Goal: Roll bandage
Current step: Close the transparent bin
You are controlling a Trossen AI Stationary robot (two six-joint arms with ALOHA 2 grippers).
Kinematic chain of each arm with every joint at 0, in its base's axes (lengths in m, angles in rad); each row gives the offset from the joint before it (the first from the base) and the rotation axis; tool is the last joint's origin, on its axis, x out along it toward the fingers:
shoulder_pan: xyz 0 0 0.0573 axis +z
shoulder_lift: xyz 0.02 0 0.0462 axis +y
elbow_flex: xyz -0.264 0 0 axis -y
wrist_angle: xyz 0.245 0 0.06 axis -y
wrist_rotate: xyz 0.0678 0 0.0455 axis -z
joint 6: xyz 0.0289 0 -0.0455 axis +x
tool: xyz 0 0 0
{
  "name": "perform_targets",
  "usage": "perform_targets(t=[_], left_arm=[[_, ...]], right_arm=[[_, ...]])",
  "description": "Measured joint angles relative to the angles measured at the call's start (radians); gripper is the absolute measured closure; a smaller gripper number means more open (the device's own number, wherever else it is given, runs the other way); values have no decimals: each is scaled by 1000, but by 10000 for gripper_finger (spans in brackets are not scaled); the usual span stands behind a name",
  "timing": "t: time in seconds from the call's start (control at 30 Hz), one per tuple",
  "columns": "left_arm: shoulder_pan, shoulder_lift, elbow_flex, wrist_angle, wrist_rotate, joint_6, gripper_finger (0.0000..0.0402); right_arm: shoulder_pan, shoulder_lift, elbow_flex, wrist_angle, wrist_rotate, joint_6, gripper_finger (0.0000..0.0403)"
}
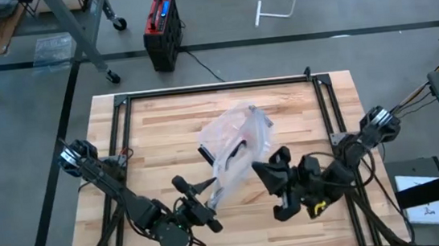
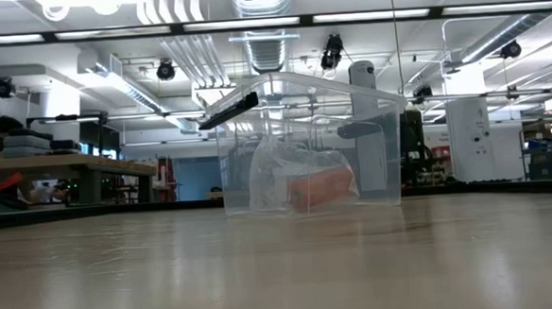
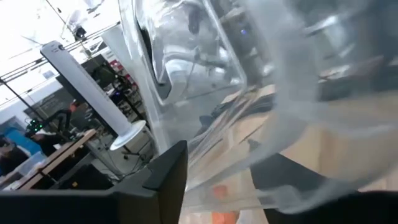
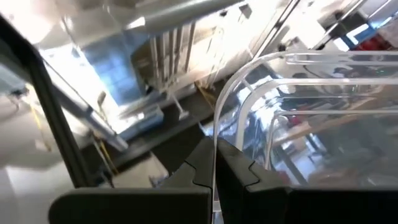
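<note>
Fingers [image 4: 194, 173] of the right gripper [image 4: 214, 167] are closed on the thin rim of the clear box's lid, whose curved edge runs down between them in the right wrist view. The left gripper [image 1: 209, 195] is partly open; its wrist view shows only one dark finger [image 3: 168, 177] pressed close against clear plastic

Largest in the scene is the wooden table [image 1: 156, 137], its pale planks bordered at the far side and both flanks by a black frame [image 1: 216, 88]. The left arm [image 1: 121, 193] reaches in from the left edge of the table towards the near middle. The right arm [image 1: 351, 151] comes in from the right edge and ends just beside the box's right-hand side, with its gripper [image 1: 266, 173] at the plastic

From above, the clear box [image 1: 241, 133] sits around the middle of the table, between the two grippers. From table height it stands upright [image 2: 380, 149], with a dark strip lying along its top rim on one side. Inside it lies a crumpled clear plastic wrapper [image 2: 277, 173], filling much of the lower part

Smallest is the bandage [image 2: 320, 185], a compact orange bundle low inside the box, lying in the wrapper's folds, near the box floor and untouched by either gripper
</note>
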Motion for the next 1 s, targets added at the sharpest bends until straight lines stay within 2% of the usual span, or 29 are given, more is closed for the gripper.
perform_targets(t=[0.03, 0.13, 0.37, 0.53, 0.7, 0.8, 0.87, 0.93, 1.0], left_arm=[[-2, 0, 0, 3, 1, 1, 256], [-6, 0, 4, 4, 6, 3, 285], [-6, -3, 7, 12, 5, -1, 386], [-7, -4, 9, 10, 2, 3, 370], [-12, -4, 9, 9, -11, 18, 386], [-21, -4, 9, 5, -39, 60, 394], [-29, -4, 15, 3, -81, 99, 393], [-33, -4, 24, 7, -121, 133, 391], [-33, -4, 35, 10, -143, 164, 391]], right_arm=[[8, 13, -7, 47, 9, -19, 403], [21, 25, -25, 44, 39, -11, 403], [32, 26, -36, 43, 44, 19, 402], [50, 21, -37, 27, 45, -22, 374], [97, -2, -37, -72, 81, -46, 303], [143, -48, -38, -237, 160, -38, 248], [174, -96, -40, -406, 230, 17, 213], [206, -165, -43, -677, 277, 174, 182], [227, -252, -39, -1048, 259, 476, 155]])
